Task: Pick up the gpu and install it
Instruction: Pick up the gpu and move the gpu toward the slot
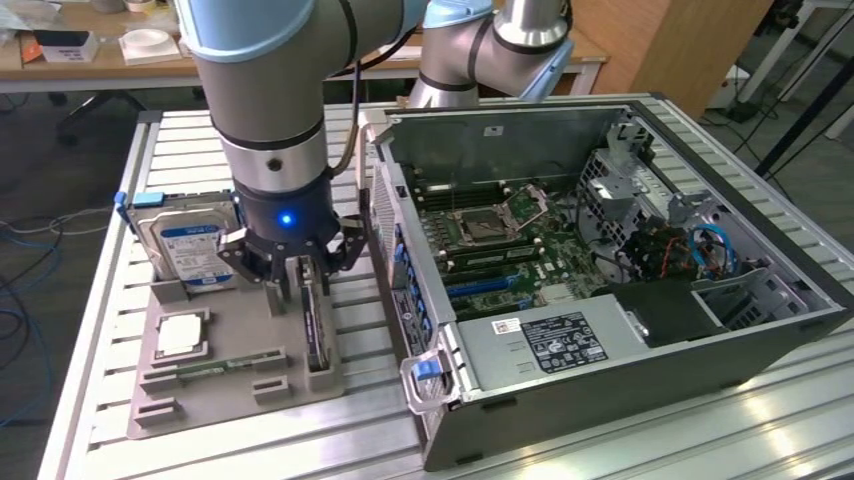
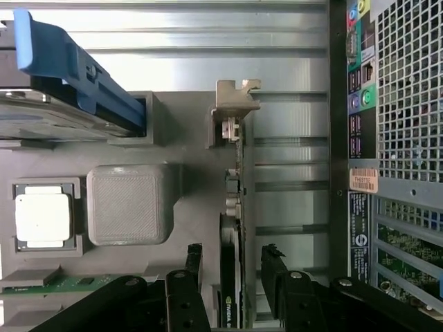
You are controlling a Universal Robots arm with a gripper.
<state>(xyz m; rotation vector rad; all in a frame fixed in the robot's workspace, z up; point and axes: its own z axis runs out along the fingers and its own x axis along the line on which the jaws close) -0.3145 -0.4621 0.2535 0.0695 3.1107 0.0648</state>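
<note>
The gpu (image 2: 232, 207) is a thin dark card standing on edge in a slot of the grey holder tray (image 2: 194, 138). In the exterior view the gpu (image 1: 316, 335) stands at the tray's right side, just beside the computer case. My gripper (image 2: 232, 261) is open and straddles the card, one black finger (image 2: 194, 259) on each side with a visible gap to the card. Seen from the exterior view, the gripper (image 1: 296, 285) reaches straight down over the tray (image 1: 227, 395), its fingertips level with the card's top edge.
The open computer case (image 1: 614, 270) lies on the exterior view's right, motherboard (image 1: 514, 250) exposed, its rear panel (image 2: 401, 138) close to the gpu. The tray also holds a silver hard drive (image 1: 187, 248), a processor (image 1: 180, 335) and a green memory stick (image 1: 220, 368).
</note>
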